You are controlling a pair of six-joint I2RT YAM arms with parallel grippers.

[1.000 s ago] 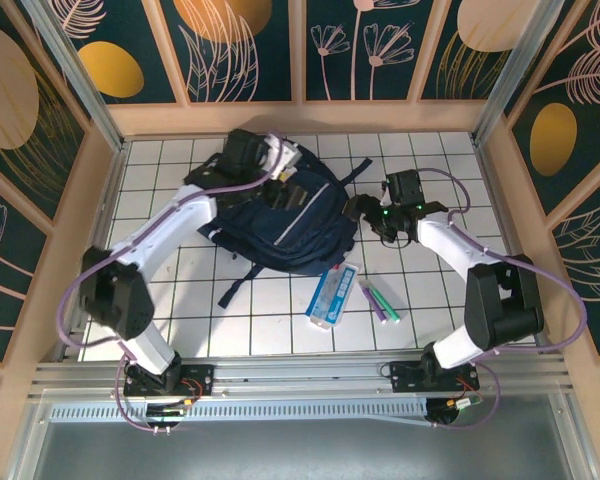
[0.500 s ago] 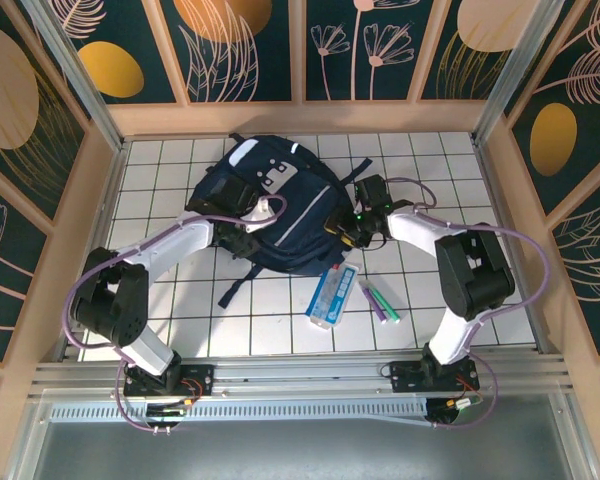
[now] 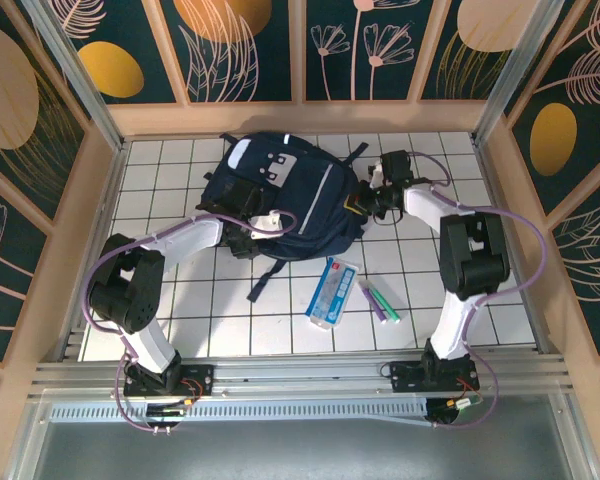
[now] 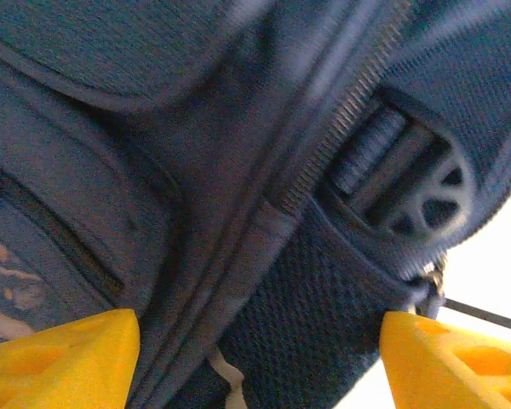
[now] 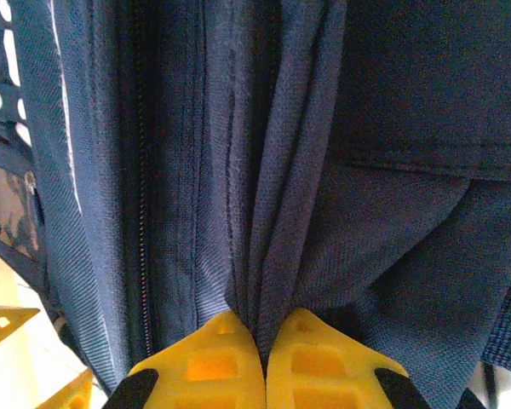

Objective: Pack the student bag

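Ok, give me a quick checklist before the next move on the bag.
1. Right gripper shut on a fold of the student bag: ok.
2. Left gripper open, bag fabric between its fingers: ok.
3. Bag unzipped for packing: cannot tell.
4. Blue-and-white case and markers packed: not ok, both lie on the table.
5. Loose strap clear of those items: ok.

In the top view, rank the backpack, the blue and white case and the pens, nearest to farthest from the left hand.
1. student bag: at the left hand, between its open fingers.
2. blue and white case: on the table, toward the right.
3. pens: farther right, beyond the case.
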